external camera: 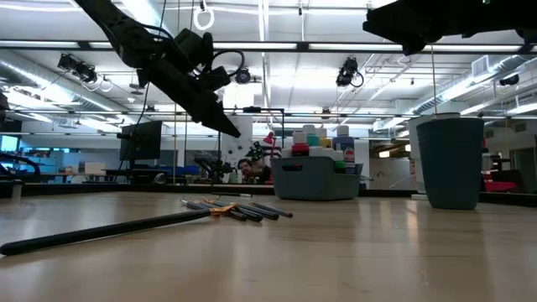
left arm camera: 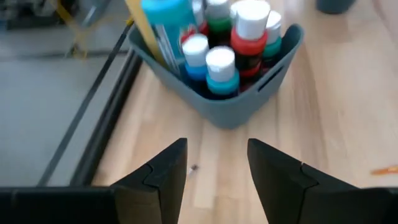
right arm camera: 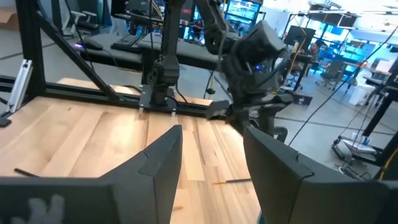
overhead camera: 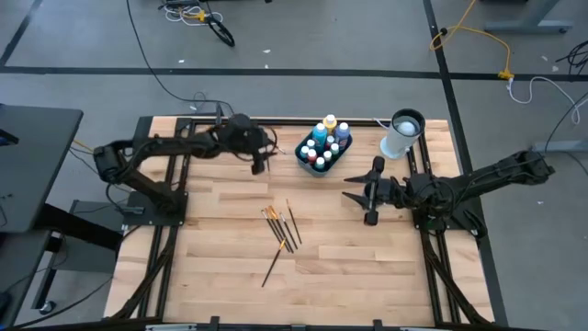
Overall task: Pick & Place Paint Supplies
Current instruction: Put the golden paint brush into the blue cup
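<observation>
Hovering just left of the grey bin (overhead camera: 323, 164) packed with paint bottles (left arm camera: 219, 68), your left gripper (overhead camera: 258, 165) stands parted and empty; next, drop to the brushes (overhead camera: 283, 228) lying nearer mid-table. The right gripper (overhead camera: 369, 195) waits, parted.

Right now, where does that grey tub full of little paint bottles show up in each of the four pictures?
High view: grey tub at the table's back edge, near the middle, left of the white cylinder.
Low view: grey tub right of centre, behind the brushes.
Left wrist view: tub just ahead of the open left pincer.
Right wrist view: not in it.
Shared landmark: the brushes on the wood.
</observation>
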Robot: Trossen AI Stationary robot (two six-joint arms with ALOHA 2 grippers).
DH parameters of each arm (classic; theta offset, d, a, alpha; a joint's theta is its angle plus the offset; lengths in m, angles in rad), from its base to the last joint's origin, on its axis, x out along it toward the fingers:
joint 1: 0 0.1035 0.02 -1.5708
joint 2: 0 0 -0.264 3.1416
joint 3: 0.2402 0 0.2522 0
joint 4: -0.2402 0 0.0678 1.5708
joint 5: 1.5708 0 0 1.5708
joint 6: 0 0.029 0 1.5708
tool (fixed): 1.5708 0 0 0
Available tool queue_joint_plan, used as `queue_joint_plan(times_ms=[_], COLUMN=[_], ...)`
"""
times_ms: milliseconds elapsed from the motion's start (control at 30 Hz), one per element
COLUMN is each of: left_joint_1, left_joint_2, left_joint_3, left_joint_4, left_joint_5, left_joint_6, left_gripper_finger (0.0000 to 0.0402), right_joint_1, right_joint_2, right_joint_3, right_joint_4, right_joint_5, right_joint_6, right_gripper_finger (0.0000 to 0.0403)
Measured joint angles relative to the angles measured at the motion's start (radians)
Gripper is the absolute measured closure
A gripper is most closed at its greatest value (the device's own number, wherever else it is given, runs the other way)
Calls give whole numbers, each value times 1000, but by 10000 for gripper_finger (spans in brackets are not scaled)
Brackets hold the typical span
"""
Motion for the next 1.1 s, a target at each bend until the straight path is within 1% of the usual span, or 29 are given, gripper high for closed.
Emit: queue_joint_plan(times_ms=[67, 200, 300, 400, 500, 600, 667, 700, 767, 833, 1100], left_joint_1=[54, 148, 189, 197, 191, 183, 181, 181, 181, 181, 154], left_joint_2=[0, 0, 6, 56, 146, 233, 275, 292, 314, 324, 326], left_joint_3=[14, 27, 27, 26, 26, 25, 28, 34, 43, 43, 43], left_joint_4=[-5, -12, -41, -41, -38, -12, 24, 19, -13, -47, -95], left_joint_5=[61, 114, 145, 171, 174, 145, 114, 115, 142, 158, 114], left_joint_6=[53, 51, 30, 25, 66, 152, 159, 146, 139, 165, 246], left_gripper_finger=[223, 223, 223, 223, 223, 223, 223, 223, 223, 223, 230], right_joint_1=[-8, -23, -38, -54, -70, -79, -82, -84, -85, -85, -84], right_joint_2=[0, 0, 0, 0, 0, 0, 0, 0, 0, 0, 0], right_joint_3=[0, 0, 0, 0, 0, 0, 0, 0, 0, 0, 0], right_joint_4=[0, 0, 0, 0, 0, 0, 0, 0, 0, 0, -2], right_joint_5=[0, 0, 0, 0, 0, -1, -1, -1, -1, -1, -4], right_joint_6=[1, 0, 0, -1, -1, -1, -1, -1, -1, -1, 5], right_gripper_finger=[227, 227, 227, 227, 227, 227, 227, 227, 227, 227, 227])
